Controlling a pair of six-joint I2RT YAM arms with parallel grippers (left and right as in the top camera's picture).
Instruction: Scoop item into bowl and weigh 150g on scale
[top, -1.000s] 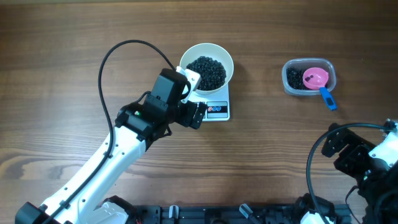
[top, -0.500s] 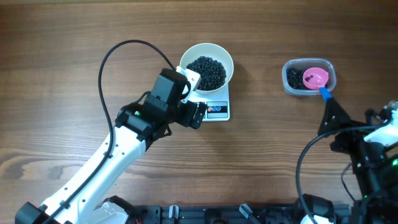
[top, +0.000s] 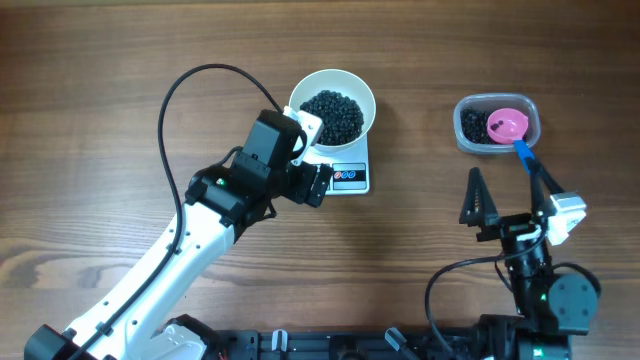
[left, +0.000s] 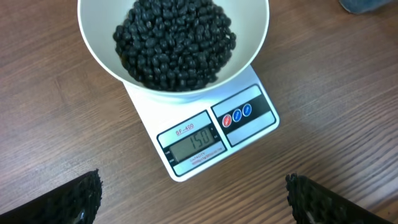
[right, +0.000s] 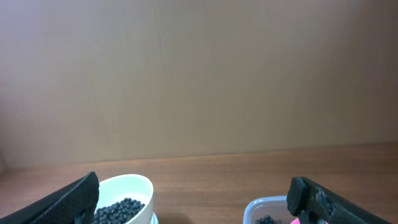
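The white bowl (top: 358, 92) stands on the white scale (top: 358, 180) and holds a heap of the black bead item (top: 332, 113). In the left wrist view the bowl (left: 99, 53) with the item (left: 174, 37) sits on the scale (left: 252, 140), whose display (left: 193, 144) reads 150. My left gripper (top: 314, 157) hovers open at the scale's left display edge, nothing between its fingers (left: 74, 199). My right gripper (top: 505, 178) is open and empty, raised level and pointing at the far wall, with the bowl (right: 134, 185) low at its left.
A clear plastic tub (top: 470, 135) at the right holds more black beads and a pink scoop (top: 508, 124) with a blue handle (top: 527, 157). The tub's rim (right: 267, 204) shows at the bottom of the right wrist view. A black cable (top: 175, 95) loops above the left arm.
The right arm has swung up and left from the table's lower right corner, and its open gripper now faces the far wall. The left arm, bowl and scale have not moved.
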